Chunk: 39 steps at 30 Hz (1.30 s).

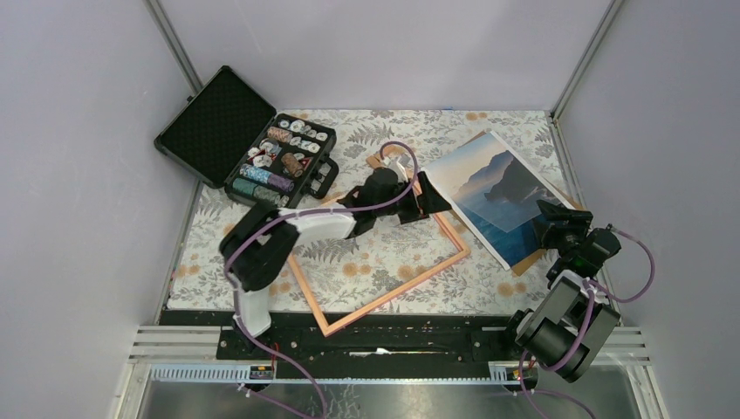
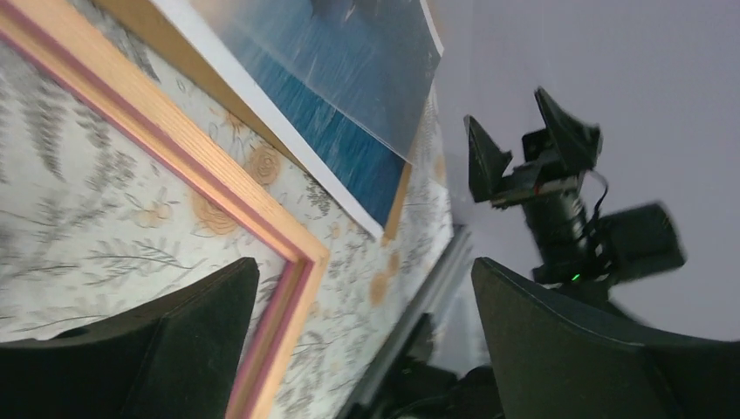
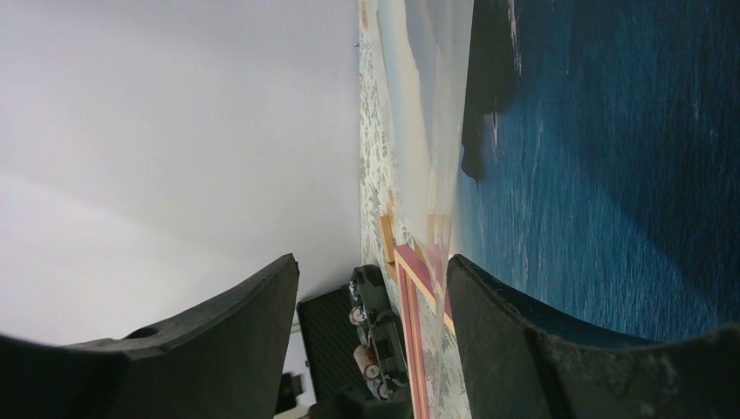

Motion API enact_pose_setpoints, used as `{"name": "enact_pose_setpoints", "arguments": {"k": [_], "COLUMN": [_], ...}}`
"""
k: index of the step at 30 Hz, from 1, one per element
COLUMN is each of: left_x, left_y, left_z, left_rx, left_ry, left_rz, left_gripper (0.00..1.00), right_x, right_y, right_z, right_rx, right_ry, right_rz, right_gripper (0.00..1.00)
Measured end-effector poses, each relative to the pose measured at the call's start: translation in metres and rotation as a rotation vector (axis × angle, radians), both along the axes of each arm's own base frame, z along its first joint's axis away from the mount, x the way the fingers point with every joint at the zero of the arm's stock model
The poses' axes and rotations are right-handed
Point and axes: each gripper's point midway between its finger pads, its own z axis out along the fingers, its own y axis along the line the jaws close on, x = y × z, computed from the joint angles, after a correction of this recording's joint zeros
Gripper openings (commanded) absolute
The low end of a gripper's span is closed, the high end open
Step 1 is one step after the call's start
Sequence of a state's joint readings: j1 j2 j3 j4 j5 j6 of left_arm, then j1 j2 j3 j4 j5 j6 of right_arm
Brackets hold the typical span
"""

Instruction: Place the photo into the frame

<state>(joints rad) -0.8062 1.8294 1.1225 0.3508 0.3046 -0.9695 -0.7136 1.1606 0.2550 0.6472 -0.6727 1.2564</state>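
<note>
The photo (image 1: 489, 179), a blue mountain print, lies face up at the right of the table on a brown board (image 1: 529, 260). A clear sheet (image 1: 504, 216) rests on its far part. The frame (image 1: 393, 292), pinkish-orange wood, lies flat at the table's middle. My left gripper (image 1: 428, 205) hovers open above the frame's right side, and its wrist view shows the frame's corner (image 2: 301, 257) by the left finger. My right gripper (image 1: 551, 216) stands open at the photo's near right edge. Nothing sits between its fingers (image 3: 515, 340). The photo (image 3: 611, 175) fills the right of that view.
An open black case (image 1: 262, 148) holding poker chips sits at the back left of the floral tablecloth (image 1: 366, 262). Grey enclosure walls close in on the left, back and right. A black rail (image 1: 384, 327) runs along the near edge by the arm bases.
</note>
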Motion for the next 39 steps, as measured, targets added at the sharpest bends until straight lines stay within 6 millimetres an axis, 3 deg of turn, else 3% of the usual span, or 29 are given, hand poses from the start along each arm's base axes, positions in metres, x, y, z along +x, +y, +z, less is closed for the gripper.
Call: {"name": "enact_pose_setpoints", "arguments": {"k": [3, 6, 13, 18, 22, 28, 32, 36, 39], "left_x": [0.002, 0.001, 0.001, -0.007, -0.013, -0.003, 0.006, 0.015, 0.02], "left_y": [-0.021, -0.037, -0.069, -0.093, -0.105, -0.115, -0.124, -0.134, -0.14], "left_z": [-0.025, -0.042, -0.037, -0.032, -0.048, -0.066, -0.066, -0.059, -0.059], "left_rx": [-0.067, -0.121, -0.278, -0.372, -0.397, -0.417, -0.443, -0.488, -0.507], "left_ry": [0.193, 0.346, 0.539, 0.621, 0.682, 0.73, 0.723, 0.708, 0.703], "left_rz": [0.041, 0.067, 0.099, 0.085, 0.088, 0.117, 0.122, 0.113, 0.111], "left_gripper": [0.84, 0.82, 0.73, 0.65, 0.62, 0.59, 0.59, 0.52, 0.38], "right_x": [0.0, 0.0, 0.001, 0.002, 0.002, 0.003, 0.002, 0.002, 0.002], "right_y": [0.0, 0.0, -0.001, -0.001, -0.002, -0.003, -0.002, -0.002, -0.002], "right_z": [0.0, 0.0, 0.0, 0.0, 0.002, 0.002, 0.0, -0.001, -0.001], "right_rx": [-0.002, -0.002, -0.004, -0.006, -0.02, -0.041, -0.045, -0.043, -0.044], "right_ry": [-0.002, -0.001, -0.004, -0.005, -0.008, -0.006, -0.001, 0.005, 0.005], "right_rz": [0.0, 0.001, 0.001, 0.001, 0.004, 0.01, 0.013, 0.014, 0.014], "right_gripper": [0.7, 0.7, 0.7, 0.7, 0.7, 0.7, 0.7, 0.7, 0.7]}}
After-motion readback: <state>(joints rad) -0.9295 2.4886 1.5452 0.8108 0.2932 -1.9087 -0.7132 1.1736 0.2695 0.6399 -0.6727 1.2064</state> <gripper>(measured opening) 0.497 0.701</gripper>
